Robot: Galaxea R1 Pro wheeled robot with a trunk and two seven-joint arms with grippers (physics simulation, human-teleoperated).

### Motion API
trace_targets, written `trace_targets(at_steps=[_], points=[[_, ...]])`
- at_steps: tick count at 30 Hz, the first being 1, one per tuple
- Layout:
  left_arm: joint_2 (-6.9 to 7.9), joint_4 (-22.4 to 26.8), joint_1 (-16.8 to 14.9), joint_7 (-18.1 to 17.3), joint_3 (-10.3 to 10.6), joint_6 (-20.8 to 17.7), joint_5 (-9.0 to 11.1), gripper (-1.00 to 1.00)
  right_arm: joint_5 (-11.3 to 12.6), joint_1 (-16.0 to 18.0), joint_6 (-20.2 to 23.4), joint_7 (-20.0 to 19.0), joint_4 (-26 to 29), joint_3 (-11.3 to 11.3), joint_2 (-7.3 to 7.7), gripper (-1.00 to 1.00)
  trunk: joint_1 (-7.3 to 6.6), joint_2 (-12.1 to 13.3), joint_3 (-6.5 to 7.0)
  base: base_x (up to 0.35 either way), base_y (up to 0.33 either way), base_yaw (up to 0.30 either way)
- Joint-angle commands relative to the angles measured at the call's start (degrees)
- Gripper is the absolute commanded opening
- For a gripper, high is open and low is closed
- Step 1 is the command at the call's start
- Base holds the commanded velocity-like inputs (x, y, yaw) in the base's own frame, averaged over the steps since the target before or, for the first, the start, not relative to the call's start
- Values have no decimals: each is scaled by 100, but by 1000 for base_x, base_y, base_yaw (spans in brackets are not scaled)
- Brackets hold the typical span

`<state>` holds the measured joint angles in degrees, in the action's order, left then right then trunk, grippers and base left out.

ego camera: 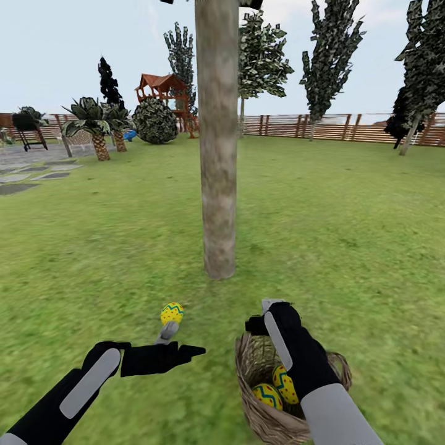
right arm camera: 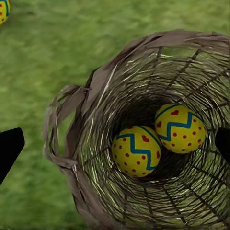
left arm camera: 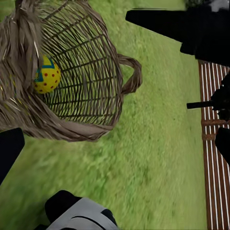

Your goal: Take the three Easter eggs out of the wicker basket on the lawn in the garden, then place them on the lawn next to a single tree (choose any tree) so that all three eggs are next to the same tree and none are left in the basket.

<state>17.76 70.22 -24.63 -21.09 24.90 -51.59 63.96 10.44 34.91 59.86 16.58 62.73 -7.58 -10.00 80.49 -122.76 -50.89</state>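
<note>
two eggs (right arm camera: 158, 139) remain in the wicker basket (ego camera: 259, 408); one egg (ego camera: 172, 313) lies on the lawn (ego camera: 346, 235) near the tree (ego camera: 217, 154). right hand (ego camera: 272, 316) hovers open above the basket, left hand (ego camera: 176, 346) open, empty. next, the right should dip in and grip an egg.

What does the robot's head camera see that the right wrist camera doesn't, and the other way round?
Head view extras: the tree trunk, the wooden fence, the playset and the sky. Right wrist view extras: a close look straight down to the woven bottom of the wicker basket, where two eggs lie touching. Shared: the basket, those two eggs, and the third egg out on the lawn.
</note>
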Motion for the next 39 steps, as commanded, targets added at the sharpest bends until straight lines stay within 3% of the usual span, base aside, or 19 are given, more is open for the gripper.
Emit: trace_targets(at_steps=[1, 5, 8, 17, 23, 39], points=[[2, -13, -7, -23, 9, -9, -9, 100, 49, 2, 14, 57, -129, -29, 0, 100, -2, -2, -5, -71, -299, 270], [0, -23, -7, -23, 14, -9, -6, 100, 39, 6, 14, 50, -504, -41, 0, 100, -2, -2, -5, -38, -204, 176], [-14, -14, -7, -25, 20, -9, -13, 100, 53, 7, 14, 33, -559, -27, 265, 100, -2, -2, -5, -5, -52, 35], [-43, -25, -7, -19, 29, -9, -15, 100, 45, 7, -98, 45, -706, -23, 490, 100, -2, -2, -5, -1, -259, 4], [-41, -34, -7, -21, 26, -9, 1, 100, 60, 7, -879, 14, -1572, -69, 504, 100, -2, -2, -5, 0, -253, 0], [-68, -56, -7, 18, 64, 8, -8, 100, 81, -37, -1177, -23, -2154, -69, 504, 100, -2, -2, -5, 0, -12, 218]])
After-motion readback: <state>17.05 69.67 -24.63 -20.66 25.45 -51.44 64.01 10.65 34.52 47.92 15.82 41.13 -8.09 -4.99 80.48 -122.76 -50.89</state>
